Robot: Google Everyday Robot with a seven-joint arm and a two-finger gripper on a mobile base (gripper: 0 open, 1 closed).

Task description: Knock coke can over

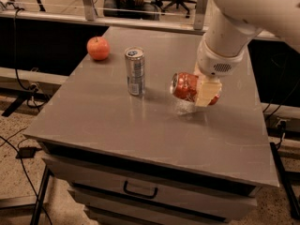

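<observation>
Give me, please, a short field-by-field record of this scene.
gripper: over the table's right half, at the coke can
coke can: tipped sideways, silver top facing left
silver can: upright, left of the coke can, apart from it
apple: near the table's far left corner
table: grey top, drawers below

Arm slants down, hand (200, 90) low, releasing coke can (184, 86).

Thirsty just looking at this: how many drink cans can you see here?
2. The silver-blue can stands upright mid-table; the coke can is tipped sideways against the end effector. None looks hidden.
</observation>
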